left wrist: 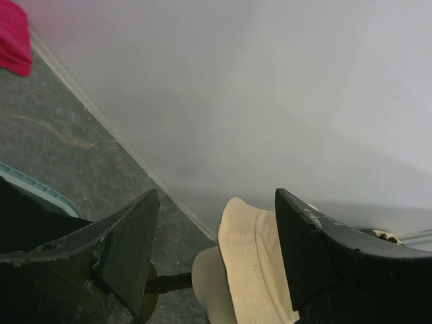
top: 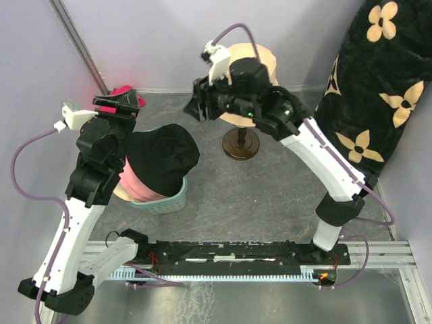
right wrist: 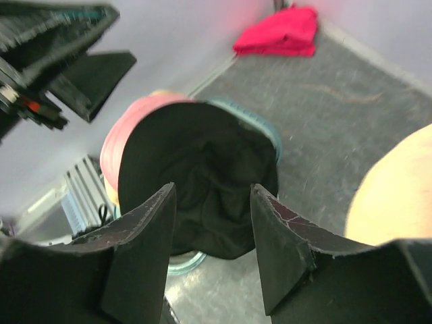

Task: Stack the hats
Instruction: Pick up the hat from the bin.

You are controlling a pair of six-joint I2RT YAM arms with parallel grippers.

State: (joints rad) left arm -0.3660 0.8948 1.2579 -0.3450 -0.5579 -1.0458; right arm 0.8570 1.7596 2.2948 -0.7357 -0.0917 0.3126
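A black hat lies on top of a pile, over a pink hat and a teal-blue basket. A beige hat sits on the cream mannequin head, partly hidden by my right arm. My left gripper hangs open and empty at the pile's far left; its wrist view looks across between the fingers at the beige hat. My right gripper is open and empty, right of the pile and above it. Its fingers frame the black hat and the pink hat below.
The mannequin's dark round stand is planted right of the pile. A magenta-red cloth bundle lies in the back left corner by the wall. A black drape with beige flowers hangs on the right. Walls close in behind and on both sides.
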